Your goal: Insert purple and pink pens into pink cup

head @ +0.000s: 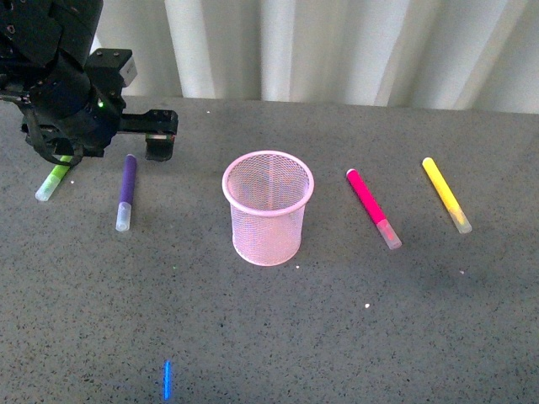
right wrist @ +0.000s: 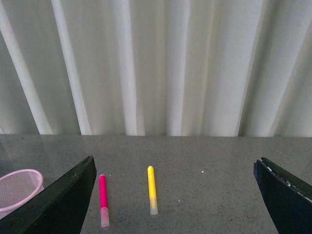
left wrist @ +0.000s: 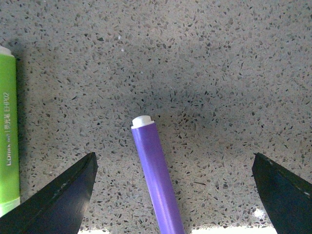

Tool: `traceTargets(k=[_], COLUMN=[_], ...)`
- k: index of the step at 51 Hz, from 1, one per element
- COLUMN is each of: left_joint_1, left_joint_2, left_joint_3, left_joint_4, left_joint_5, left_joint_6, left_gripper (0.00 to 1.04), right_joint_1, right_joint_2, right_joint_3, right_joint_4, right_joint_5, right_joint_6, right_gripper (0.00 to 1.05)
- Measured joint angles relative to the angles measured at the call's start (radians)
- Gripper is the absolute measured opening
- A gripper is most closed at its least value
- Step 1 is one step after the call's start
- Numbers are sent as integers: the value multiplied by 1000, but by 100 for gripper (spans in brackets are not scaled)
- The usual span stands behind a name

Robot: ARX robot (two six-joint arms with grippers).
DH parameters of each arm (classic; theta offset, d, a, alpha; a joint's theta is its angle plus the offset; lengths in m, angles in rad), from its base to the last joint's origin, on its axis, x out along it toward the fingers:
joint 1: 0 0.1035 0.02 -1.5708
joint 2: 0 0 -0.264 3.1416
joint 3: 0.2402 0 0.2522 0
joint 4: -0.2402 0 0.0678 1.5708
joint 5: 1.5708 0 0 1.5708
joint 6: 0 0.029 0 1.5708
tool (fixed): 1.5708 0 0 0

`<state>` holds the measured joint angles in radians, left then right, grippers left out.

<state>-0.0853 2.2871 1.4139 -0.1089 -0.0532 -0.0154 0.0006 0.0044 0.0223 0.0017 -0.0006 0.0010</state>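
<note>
The left pincer [left wrist: 173, 161] hangs over the blunt end of the purple pen [head: 126, 189], jaws spread wide and holding nothing. The left wrist view shows the barrel between the two fingers, nearer one of them than the other. The pen lies flat on the speckled grey counter [head: 337, 337], to the left of the pink cup [head: 268, 227], with its whitish cap toward the robot.

A lime-green marker [head: 52, 181] lies just beyond it on the far-left side, partly under the arm. The pink pen [head: 370, 206] rests to the right of the cup, with a yellow marker [head: 445, 194] further right.

The right pincer [right wrist: 174, 163] is also open and empty. It is held high, facing the pleated curtain [right wrist: 156, 63].

No pen can be seen in the mesh cup, so the task appears to be at its first step: the approach to the purple pen. The next move probably calls for centring the jaws on the barrel, lowering to the counter and closing. It must stay clear of the green marker. The pen would then have to be tipped upright over the cup's rim.
</note>
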Motion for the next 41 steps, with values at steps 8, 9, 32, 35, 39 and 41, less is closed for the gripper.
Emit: traceTargets(k=[8, 9, 32, 35, 39, 41], left_joint_1=[-10, -12, -19, -16, -12, -10], left_joint_2=[16, 17, 55, 59, 64, 66], left_joint_3=[6, 6, 7, 5, 0, 0], left_joint_4=[1, 3, 31, 36, 45, 47], left_joint_5=[0, 0, -24, -32, -29, -29], left_joint_6=[-2, -3, 9, 16, 18, 20], left_gripper=[98, 98, 98, 95, 84, 79], right_joint_1=[0, 0, 0, 0, 0, 0], right_joint_2=[0, 0, 0, 0, 0, 0], right_joint_3=[0, 0, 0, 0, 0, 0], right_joint_4=[0, 0, 0, 0, 0, 0], right_joint_5=[0, 0, 0, 0, 0, 0], right_joint_6=[0, 0, 0, 0, 0, 0], right_gripper=[98, 98, 98, 98, 98, 98])
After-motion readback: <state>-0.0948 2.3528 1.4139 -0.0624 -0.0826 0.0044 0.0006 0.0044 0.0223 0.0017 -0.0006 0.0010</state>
